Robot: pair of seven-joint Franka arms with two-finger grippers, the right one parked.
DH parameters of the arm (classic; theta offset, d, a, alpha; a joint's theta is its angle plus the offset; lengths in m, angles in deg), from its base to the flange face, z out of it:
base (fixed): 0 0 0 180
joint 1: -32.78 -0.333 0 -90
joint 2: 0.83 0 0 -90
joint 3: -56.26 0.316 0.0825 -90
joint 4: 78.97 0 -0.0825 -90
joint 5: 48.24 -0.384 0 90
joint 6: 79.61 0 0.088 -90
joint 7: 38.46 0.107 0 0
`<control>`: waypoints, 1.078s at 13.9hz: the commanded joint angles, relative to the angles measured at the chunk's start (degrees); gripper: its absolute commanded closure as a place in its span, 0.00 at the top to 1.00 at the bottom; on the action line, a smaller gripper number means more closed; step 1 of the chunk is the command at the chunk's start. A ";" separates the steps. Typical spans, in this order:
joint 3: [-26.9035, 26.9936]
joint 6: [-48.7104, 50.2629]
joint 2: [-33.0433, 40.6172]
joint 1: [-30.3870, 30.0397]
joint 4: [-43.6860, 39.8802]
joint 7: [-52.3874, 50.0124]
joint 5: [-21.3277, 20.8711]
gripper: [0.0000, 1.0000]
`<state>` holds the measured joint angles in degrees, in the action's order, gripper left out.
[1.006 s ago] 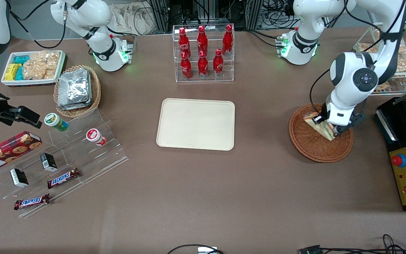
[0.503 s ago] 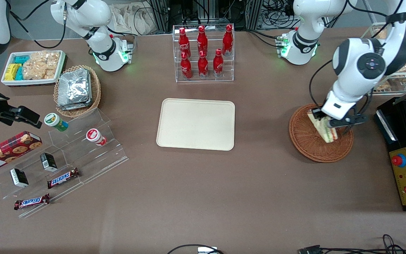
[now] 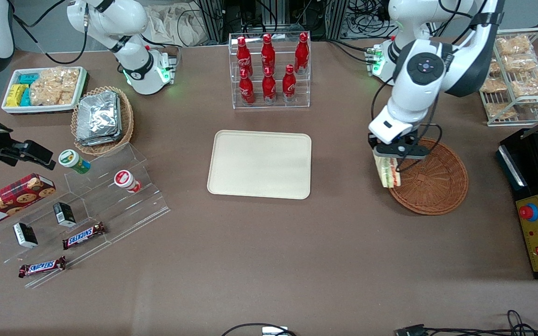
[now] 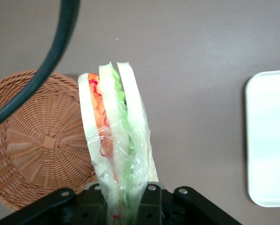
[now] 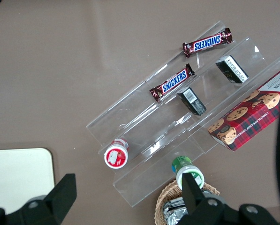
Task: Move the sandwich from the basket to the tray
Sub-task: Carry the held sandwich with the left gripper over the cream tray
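Note:
My gripper (image 3: 389, 157) is shut on the wrapped sandwich (image 3: 387, 171), a wedge of white bread with green and red-orange layers (image 4: 112, 140), and holds it lifted above the edge of the reddish-brown basket (image 3: 432, 179) that faces the tray. In the left wrist view the sandwich stands up between the black fingers (image 4: 151, 199), with the basket (image 4: 32, 150) beside it and bare table under it. The cream tray (image 3: 259, 164) lies flat at the table's middle, with a corner of the tray (image 4: 271, 140) showing in the wrist view. Nothing lies in the basket.
A clear rack of red bottles (image 3: 269, 70) stands farther from the front camera than the tray. A wire rack of snack bags (image 3: 516, 74) and a black control box (image 3: 537, 228) sit at the working arm's end. A tan basket of foil packs (image 3: 101, 119) and a clear step stand (image 3: 87, 205) lie toward the parked arm's end.
The gripper lifted the sandwich out of the basket and carried it toward the tray, from over the basket's middle to its tray-side rim. The arm's elbow swung the same way.

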<state>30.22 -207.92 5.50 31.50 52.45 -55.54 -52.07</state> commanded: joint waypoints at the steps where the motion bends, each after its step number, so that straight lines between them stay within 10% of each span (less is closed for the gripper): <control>1: -4.26 0.07 -1.84 -0.31 -3.26 0.65 4.59 0.00; 8: -15.16 -0.89 -13.96 -0.22 -11.17 -7.33 6.03 0.00; 15: -20.37 -2.30 -27.66 3.64 -16.97 -20.50 -7.31 0.00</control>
<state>10.32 -210.44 -16.54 32.83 39.36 -70.42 -54.35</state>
